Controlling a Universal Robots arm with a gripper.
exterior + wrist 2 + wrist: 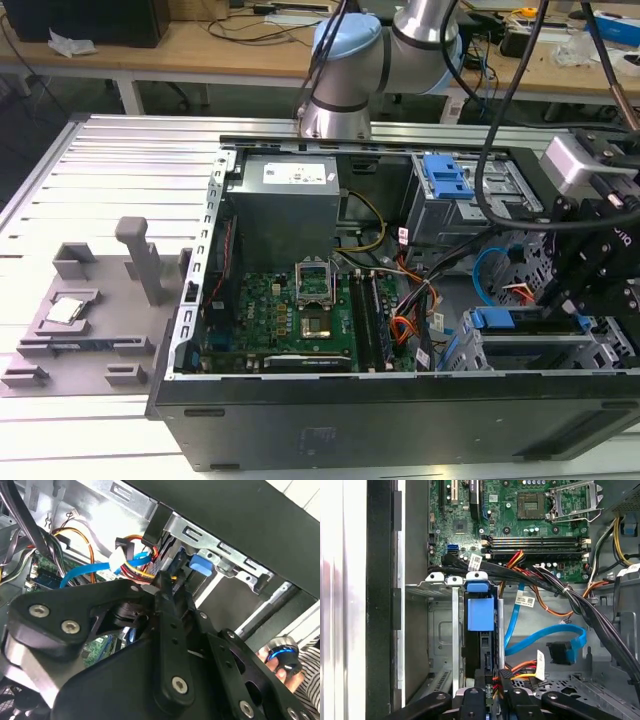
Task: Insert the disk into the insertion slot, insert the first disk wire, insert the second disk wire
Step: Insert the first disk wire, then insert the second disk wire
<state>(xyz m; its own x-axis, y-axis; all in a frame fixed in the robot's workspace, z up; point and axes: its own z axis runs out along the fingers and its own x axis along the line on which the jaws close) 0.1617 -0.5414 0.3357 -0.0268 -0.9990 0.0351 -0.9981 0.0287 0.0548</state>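
Observation:
The disk (481, 614) stands on edge inside the insertion slot (442, 630), its blue carrier end (199, 564) showing at the cage mouth. In the exterior view the slot (530, 352) is at the case's lower right, with the carrier (490, 319) at its end. My gripper (490, 691) hangs over the disk's near end, fingers close together on a black connector with red, yellow and black wires (516, 670). My gripper (164, 582) meets those wires beside the carrier. A blue flat disk wire (545, 635) lies loose, its black plug (557, 652) free.
The motherboard (300, 315) covers part of the case floor, with thick black cable bundles (580, 605) crossing beside the cage. A taller grey bay with a blue clip (447, 180) stands behind. A person's hand (282, 662) holds a small device outside the case wall.

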